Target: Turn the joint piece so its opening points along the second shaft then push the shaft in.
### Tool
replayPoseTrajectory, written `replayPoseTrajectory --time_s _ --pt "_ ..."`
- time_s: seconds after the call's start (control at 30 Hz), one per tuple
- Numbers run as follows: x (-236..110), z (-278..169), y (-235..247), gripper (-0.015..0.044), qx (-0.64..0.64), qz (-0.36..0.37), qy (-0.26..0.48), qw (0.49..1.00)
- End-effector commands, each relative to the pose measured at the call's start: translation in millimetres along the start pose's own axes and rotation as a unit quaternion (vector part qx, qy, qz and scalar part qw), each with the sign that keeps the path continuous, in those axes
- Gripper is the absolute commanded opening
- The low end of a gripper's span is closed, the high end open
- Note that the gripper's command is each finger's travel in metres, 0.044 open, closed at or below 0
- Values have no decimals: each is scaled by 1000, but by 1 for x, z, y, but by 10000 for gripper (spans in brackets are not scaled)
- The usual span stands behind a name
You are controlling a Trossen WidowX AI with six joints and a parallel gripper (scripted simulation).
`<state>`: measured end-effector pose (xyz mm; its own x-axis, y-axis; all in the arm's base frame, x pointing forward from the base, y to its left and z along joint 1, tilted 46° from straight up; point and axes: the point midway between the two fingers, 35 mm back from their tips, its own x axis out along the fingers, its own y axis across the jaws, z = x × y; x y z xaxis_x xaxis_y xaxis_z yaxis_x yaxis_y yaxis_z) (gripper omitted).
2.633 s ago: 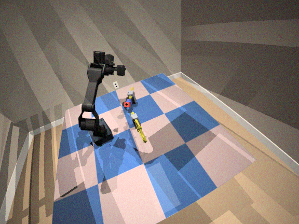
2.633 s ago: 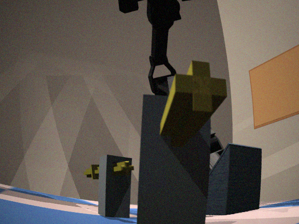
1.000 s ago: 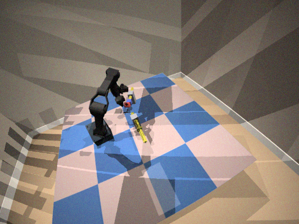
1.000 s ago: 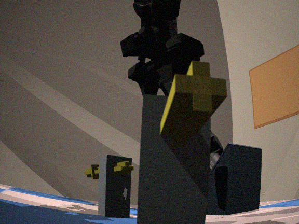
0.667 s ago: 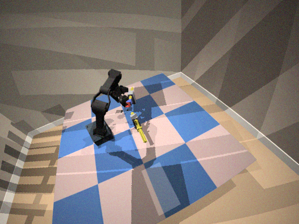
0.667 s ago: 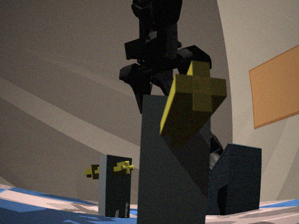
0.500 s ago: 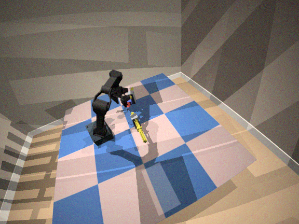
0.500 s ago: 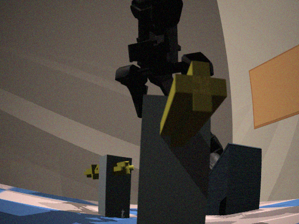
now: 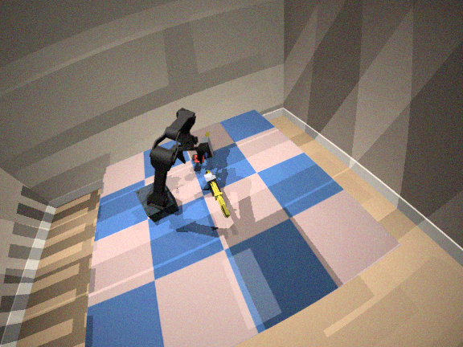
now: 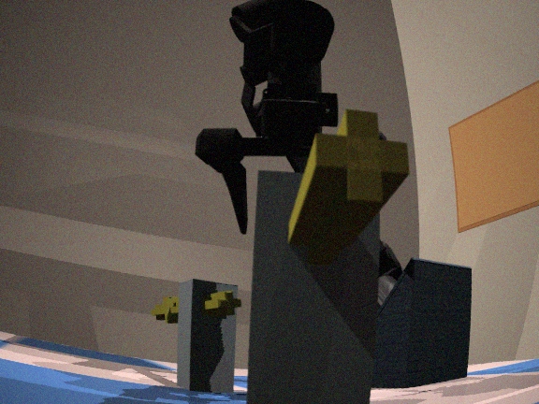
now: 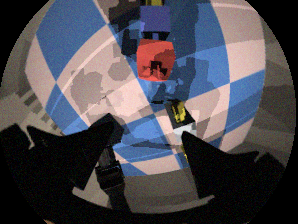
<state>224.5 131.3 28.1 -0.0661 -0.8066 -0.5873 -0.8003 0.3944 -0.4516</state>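
Note:
The fixed shaft [image 10: 348,180] is yellow and sits in a grey block [image 9: 207,141] [image 10: 281,299]. It carries a blue hinge part [image 11: 154,19] and the red square joint piece [image 9: 198,159] [image 11: 154,60]. The second yellow shaft [image 9: 219,197] [image 11: 176,110] [image 10: 223,301] lies in its own block [image 9: 209,176] [image 10: 206,341], with its end a short way from the joint piece. My gripper [image 9: 202,153] [image 11: 148,129] is open and empty, hanging near the joint piece and touching nothing. In the exterior view one finger [image 10: 237,196] shows; the other is hidden behind the block.
The arm's base [image 9: 161,205] [image 10: 426,323] stands left of the two blocks on the blue and pink checked floor [image 9: 281,241]. Walls and a light skirting [image 9: 362,169] run along the far and right sides.

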Motion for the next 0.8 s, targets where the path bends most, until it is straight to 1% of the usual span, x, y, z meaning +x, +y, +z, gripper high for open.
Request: replayPoseTrajectory --time_s 0.0,0.13,0.43,0.53,0.77 --pt "6 1 0 440 -30 -1 9 999" --pt "8 2 0 440 -30 -1 9 999" --pt "44 9 0 440 -30 -1 10 1000" --pt "44 11 0 440 -30 -2 10 1000" --pt "38 32 0 440 -30 -1 9 1000"
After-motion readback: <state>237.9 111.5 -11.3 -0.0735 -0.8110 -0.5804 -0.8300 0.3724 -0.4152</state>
